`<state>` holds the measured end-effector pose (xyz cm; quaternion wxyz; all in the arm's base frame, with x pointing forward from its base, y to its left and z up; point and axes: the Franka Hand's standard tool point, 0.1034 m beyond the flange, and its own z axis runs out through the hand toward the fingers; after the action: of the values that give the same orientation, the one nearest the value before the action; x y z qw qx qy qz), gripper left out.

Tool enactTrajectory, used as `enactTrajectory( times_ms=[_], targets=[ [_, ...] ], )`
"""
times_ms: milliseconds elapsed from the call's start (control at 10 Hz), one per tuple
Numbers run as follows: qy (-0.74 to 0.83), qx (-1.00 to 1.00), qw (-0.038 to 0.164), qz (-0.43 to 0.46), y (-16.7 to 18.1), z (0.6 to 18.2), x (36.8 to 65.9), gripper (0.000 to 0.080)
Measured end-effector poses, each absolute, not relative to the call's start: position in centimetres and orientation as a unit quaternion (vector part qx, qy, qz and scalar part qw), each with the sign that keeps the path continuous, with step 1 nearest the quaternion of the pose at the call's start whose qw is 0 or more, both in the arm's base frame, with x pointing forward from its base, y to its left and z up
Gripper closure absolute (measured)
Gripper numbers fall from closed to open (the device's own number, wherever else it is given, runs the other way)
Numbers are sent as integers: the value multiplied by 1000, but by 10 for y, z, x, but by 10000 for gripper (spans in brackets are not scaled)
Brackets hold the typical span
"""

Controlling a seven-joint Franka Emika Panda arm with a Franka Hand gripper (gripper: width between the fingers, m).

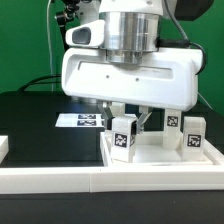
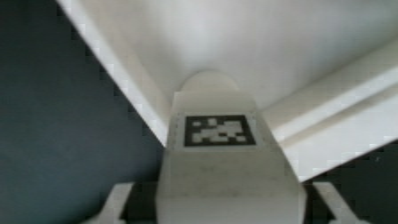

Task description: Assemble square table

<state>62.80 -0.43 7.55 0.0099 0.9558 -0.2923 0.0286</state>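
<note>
The square tabletop (image 1: pixel 160 160) is a white tray with a raised rim and lies at the exterior view's lower right. A white leg (image 1: pixel 123 137) with a black-and-white tag stands inside it, under my gripper (image 1: pixel 128 120). In the wrist view this leg (image 2: pixel 219 130) fills the space between my two fingers (image 2: pixel 125 200), and only a thin dark strip shows on each side. My gripper (image 2: pixel 221 205) is shut on it. Two more tagged legs (image 1: pixel 168 122) (image 1: pixel 193 130) stand further right in the tray. The gripper body hides whatever lies behind it.
The marker board (image 1: pixel 80 120) lies flat on the black table to the left of the tray in the exterior view. A long white rail (image 1: pixel 90 185) runs along the front edge. A green backdrop stands behind.
</note>
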Motion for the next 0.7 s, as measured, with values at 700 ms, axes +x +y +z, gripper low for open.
enactTrajectory(
  times_ms=[700],
  targets=[
    [-567, 823, 2, 35, 1, 75, 628, 509]
  ],
)
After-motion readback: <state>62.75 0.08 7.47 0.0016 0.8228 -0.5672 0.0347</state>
